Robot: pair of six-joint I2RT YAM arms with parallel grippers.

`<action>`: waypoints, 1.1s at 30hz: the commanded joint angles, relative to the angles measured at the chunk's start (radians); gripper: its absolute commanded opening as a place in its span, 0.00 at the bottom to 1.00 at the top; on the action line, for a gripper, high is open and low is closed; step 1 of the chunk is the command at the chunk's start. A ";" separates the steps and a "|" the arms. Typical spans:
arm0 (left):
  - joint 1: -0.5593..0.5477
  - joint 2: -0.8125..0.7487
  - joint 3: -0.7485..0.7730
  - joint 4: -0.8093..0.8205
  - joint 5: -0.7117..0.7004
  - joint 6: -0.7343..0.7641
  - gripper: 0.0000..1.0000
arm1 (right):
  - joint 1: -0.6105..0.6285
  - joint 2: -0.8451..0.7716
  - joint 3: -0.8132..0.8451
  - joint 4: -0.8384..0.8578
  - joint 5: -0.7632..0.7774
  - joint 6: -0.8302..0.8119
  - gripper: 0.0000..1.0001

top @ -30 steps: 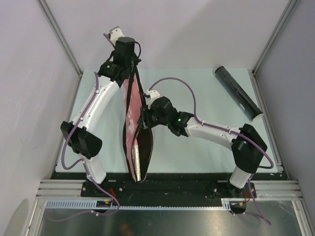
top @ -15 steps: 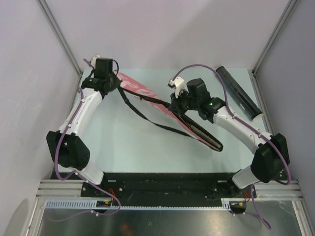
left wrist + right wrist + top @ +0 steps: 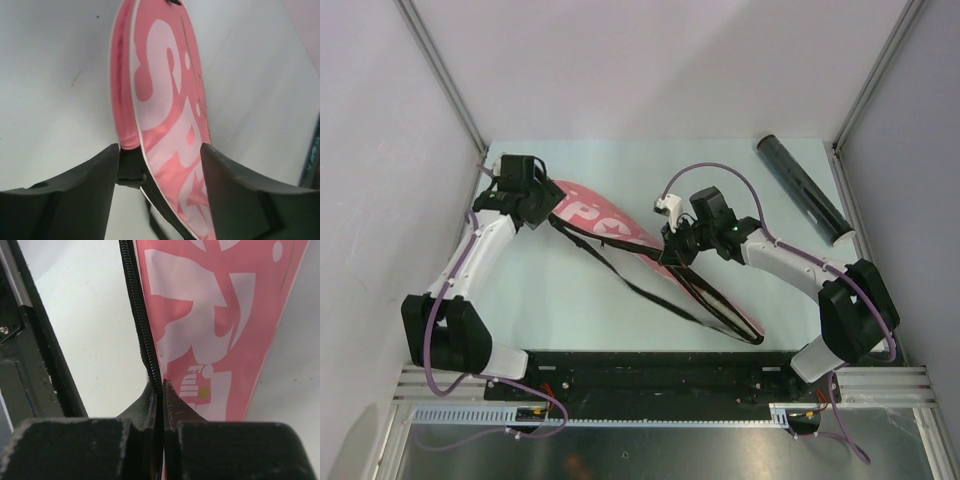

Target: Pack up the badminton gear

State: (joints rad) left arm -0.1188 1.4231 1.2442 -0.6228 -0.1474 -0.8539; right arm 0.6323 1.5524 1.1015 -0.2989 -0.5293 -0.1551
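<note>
1. Left jaws: spread wide around the round end of the long pink racket cover (image 3: 605,218).
2. Right jaws: pinched tight on its black zip edge.
3. It is held above the pale green bench (image 3: 550,300).

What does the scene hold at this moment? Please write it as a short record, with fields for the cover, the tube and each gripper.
cover: pink racket cover is held above the table, slanting from far left to near right, lettering up
tube: black tube lies at the far right of the table, apart from the cover
left gripper: open, one jaw on each side of the cover's wide end
right gripper: shut on the cover's black zipper edge, near the middle of its length
</note>
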 commanded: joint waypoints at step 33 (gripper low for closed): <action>-0.076 -0.081 -0.137 0.112 0.331 -0.200 0.00 | 0.061 -0.175 -0.046 0.199 0.262 0.380 0.83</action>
State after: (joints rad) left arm -0.1959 1.3926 1.0740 -0.4816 0.1490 -1.0210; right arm 0.5991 1.4979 1.0294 -0.1665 -0.5907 0.0608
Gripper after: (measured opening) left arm 0.055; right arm 0.724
